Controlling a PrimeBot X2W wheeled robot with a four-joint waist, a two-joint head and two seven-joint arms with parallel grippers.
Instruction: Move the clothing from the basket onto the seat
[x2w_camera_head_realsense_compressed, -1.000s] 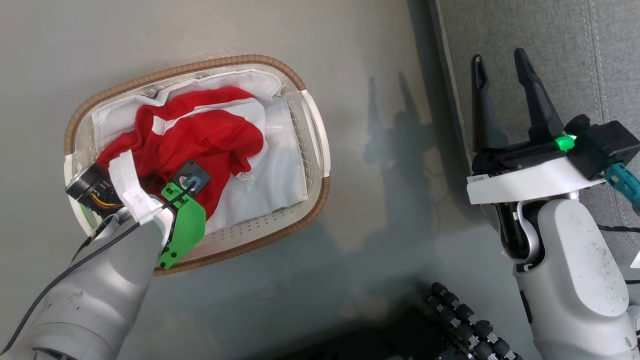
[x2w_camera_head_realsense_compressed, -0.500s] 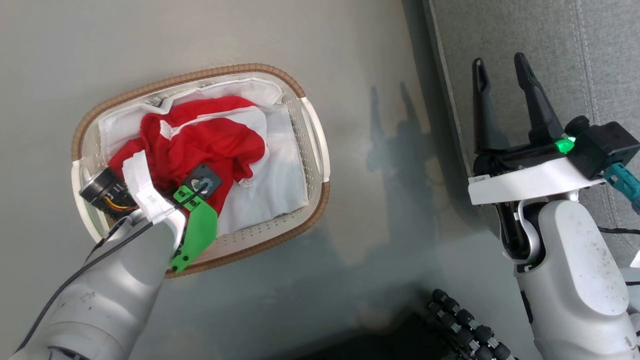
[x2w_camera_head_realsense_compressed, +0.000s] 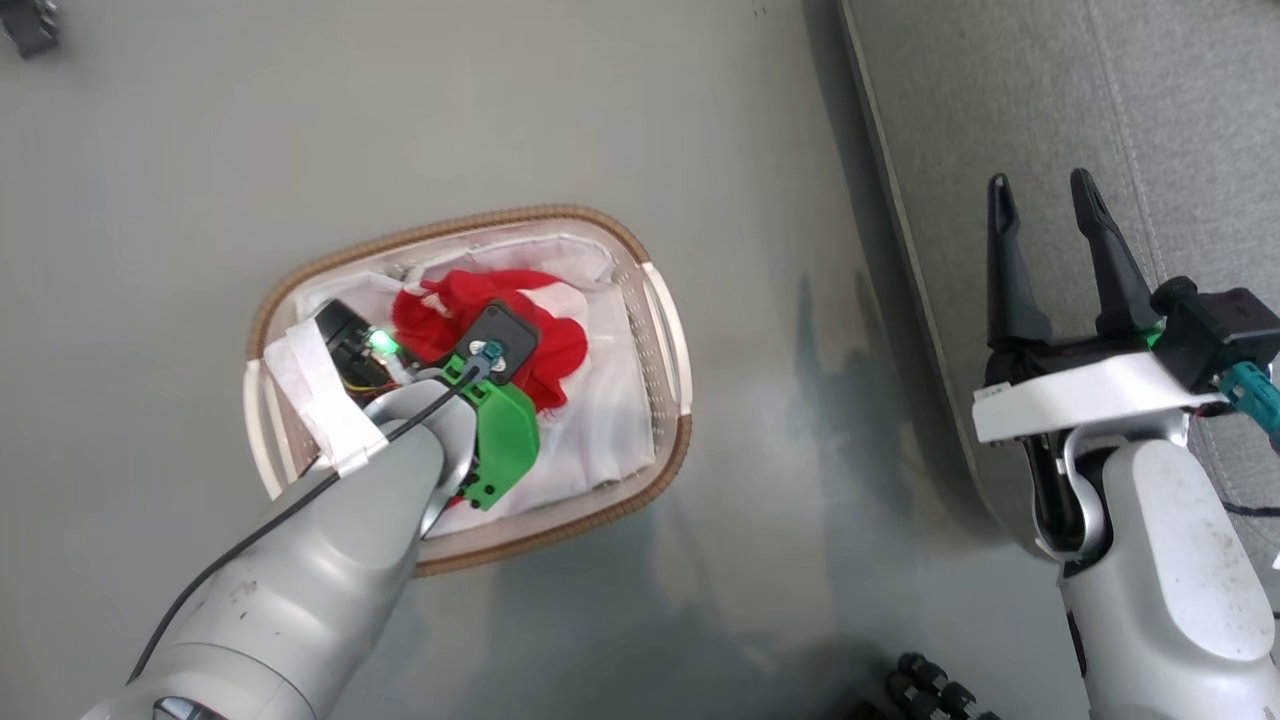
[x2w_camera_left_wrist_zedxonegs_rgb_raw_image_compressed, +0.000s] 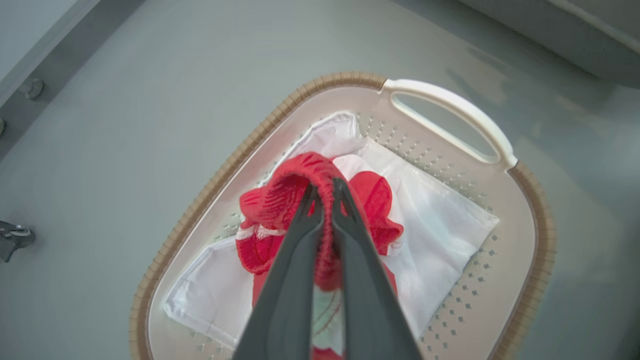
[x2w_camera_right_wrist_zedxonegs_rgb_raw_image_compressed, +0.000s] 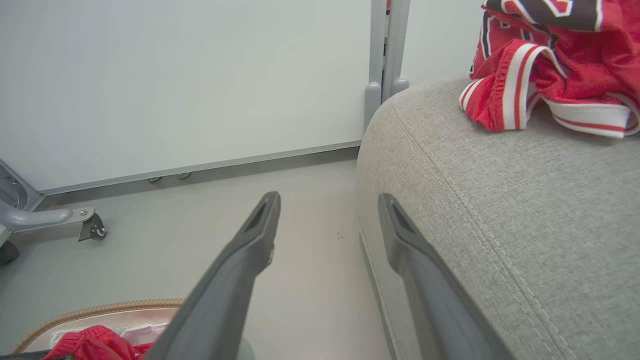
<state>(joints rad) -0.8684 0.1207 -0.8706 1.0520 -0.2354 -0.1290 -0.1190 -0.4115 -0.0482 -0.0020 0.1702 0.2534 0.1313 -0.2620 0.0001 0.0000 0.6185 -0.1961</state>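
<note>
Left gripper (x2w_camera_left_wrist_zedxonegs_rgb_raw_image_compressed: 324, 194) fingers clamp red garment (x2w_camera_left_wrist_zedxonegs_rgb_raw_image_compressed: 272, 200) in basket (x2w_camera_left_wrist_zedxonegs_rgb_raw_image_compressed: 310, 92). Lift straight up until it's clear, liner (x2w_camera_left_wrist_zedxonegs_rgb_raw_image_compressed: 440, 225) left behind, then to seat (x2w_camera_head_realsense_compressed: 1000, 100). Right gripper (x2w_camera_head_realsense_compressed: 1045, 190) fingers wide, empty.

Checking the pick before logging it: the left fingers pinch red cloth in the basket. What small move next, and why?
Likely lift the left gripper straight up: it is shut on a fold of the red garment, whose rest lies in the basket.

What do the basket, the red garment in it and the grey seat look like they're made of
Basket: smooth cream plastic, judging by punched holes and moulded handle; brown rim looks woven, possibly moulded. Red garment: thin, ribbed sports knit, likely synthetic. Seat: coarse woven upholstery, stitched seam.
</note>
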